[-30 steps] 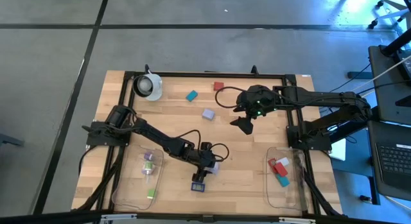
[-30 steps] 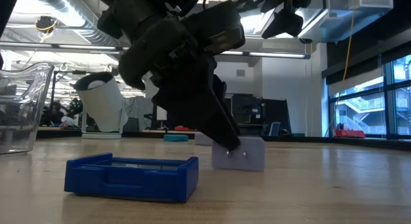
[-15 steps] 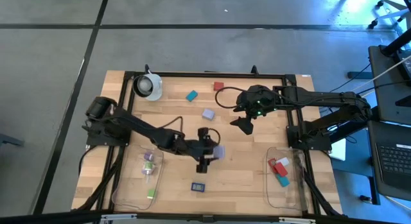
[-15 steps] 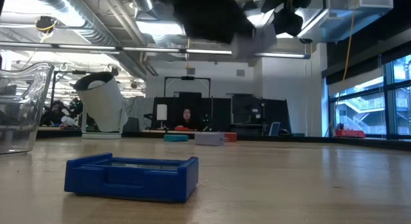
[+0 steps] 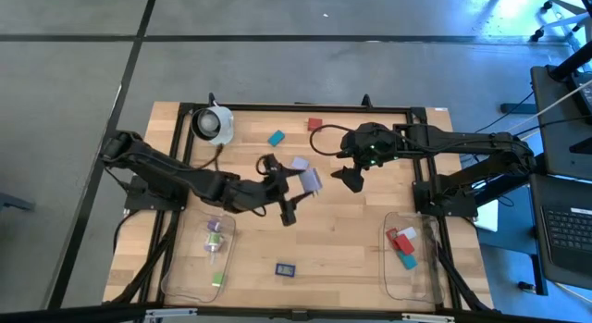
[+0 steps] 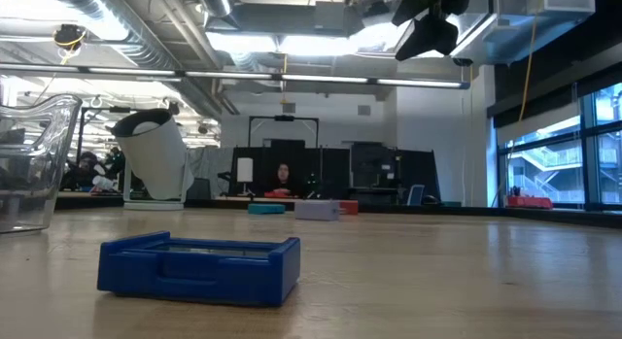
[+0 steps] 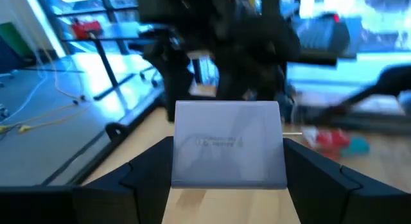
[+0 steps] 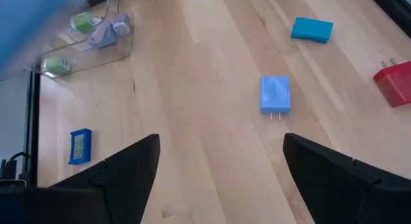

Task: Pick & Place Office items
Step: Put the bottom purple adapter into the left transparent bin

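Left gripper (image 5: 306,185): raised above the middle of the table (image 5: 351,258), its two dark fingers (image 7: 135,179) closed on the sides of a lavender block (image 7: 229,153). The block sat squarely between the pads in the left wrist view and was clear of the wood; in the high view it showed at the arm's tip, just beside a second lavender block (image 5: 298,164) lying on the table.

Right gripper (image 5: 351,178): hovering over the far right part of the table, fingers spread wide with nothing between them, the wood showing through the gap in the right wrist view.

Items loose on the table:
- teal block (image 5: 276,138), far side, left of centre;
- red block (image 5: 314,125), far side, near the rear edge;
- dark blue flat piece (image 5: 286,268), near edge, centre; in the low view it stood alone in the foreground (image 6: 199,268).

Left clear tray (image 5: 176,272), near left corner: held a lavender piece (image 5: 215,227), a small pale-and-green piece (image 5: 214,242) and a green piece (image 5: 218,279).

Right clear tray (image 5: 421,281), near right corner: held a red piece (image 5: 402,243), a white piece (image 5: 407,233) against it, and a teal piece (image 5: 408,261).

White round object with dark centre (image 5: 214,124): far left corner.

A person (image 6: 282,179) sat in the room beyond the table.
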You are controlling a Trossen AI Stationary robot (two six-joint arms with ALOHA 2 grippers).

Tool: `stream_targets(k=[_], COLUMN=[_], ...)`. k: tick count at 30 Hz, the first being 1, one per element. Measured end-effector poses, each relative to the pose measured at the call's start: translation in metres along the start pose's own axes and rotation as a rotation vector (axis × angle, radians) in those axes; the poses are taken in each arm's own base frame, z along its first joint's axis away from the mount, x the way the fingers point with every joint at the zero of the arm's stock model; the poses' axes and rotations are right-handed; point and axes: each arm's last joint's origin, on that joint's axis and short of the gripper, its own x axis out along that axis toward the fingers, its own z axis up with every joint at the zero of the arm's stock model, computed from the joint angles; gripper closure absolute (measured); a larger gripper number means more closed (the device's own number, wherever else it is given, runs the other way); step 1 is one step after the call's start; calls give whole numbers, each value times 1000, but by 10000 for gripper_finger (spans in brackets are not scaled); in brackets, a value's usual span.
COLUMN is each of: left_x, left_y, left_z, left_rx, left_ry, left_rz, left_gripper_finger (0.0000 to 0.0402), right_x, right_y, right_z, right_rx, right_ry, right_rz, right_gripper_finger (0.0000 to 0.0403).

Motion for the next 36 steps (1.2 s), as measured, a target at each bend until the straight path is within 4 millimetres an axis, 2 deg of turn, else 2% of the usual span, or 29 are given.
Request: stream_targets(k=[5,15,22,29,36], left_x=[-6,-9,-11,-16,-19], left_y=[2,4,2,-3,-10], left_z=[15,32,33,34,34], left_rx=[-86,-155,-182,-285,-383], left_ry=[-99,-244,-254,-266,-249], left_rz=[9,30,18,-20,-170], left_gripper_finger=[154,153,153,153,153], right_x=[0,0,0,0,0], right_y=[0,0,0,0,1], right_z=[0,0,0,0,4], right_rx=[0,0,25,98,148], right_ry=[0,0,-2,-3,-37], right_rz=[0,0,-4,-4,11], right_gripper_finger=[69,69,69,69,69])
